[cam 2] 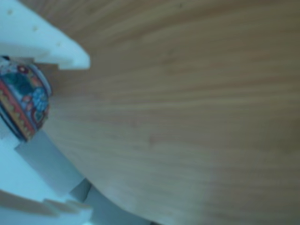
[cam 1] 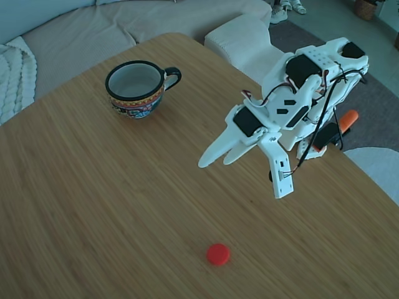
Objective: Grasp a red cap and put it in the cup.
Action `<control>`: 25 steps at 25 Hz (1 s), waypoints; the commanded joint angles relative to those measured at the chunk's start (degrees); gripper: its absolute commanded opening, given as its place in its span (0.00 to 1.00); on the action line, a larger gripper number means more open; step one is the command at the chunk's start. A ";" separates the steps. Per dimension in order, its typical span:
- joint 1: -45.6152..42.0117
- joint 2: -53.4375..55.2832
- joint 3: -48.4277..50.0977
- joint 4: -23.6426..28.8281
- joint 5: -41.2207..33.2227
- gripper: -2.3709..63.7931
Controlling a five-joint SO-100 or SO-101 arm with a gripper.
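The red cap [cam 1: 218,254] lies flat on the wooden table near its front edge. The cup [cam 1: 136,87] stands upright at the back left, handle to the right, with nothing visible inside. My white gripper [cam 1: 214,163] hovers above the table's middle right, pointing left and down. It is partly open with nothing between its fingers, well above and behind the cap and far right of the cup. In the other view, the cup's patterned side [cam 2: 23,101] shows at the left edge between two white fingers [cam 2: 42,42]. The cap is out of that view.
An orange clamp handle [cam 1: 349,118] sits by the arm's base at the table's right edge. A beige sofa [cam 1: 75,31] and a cushion [cam 1: 240,40] lie behind the table. The bare wooden table [cam 1: 93,205] spreads left and forward of the gripper.
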 commanded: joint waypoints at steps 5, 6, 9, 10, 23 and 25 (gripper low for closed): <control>-4.22 -0.18 -15.91 7.73 0.26 0.58; -5.19 -0.26 -17.84 9.05 0.26 0.58; -7.03 -0.70 -23.55 13.10 0.26 0.58; -7.38 -1.85 -25.66 14.41 0.26 0.58; -7.73 -40.52 -48.96 18.72 0.35 0.59; -8.79 -46.05 -51.24 19.51 0.35 0.59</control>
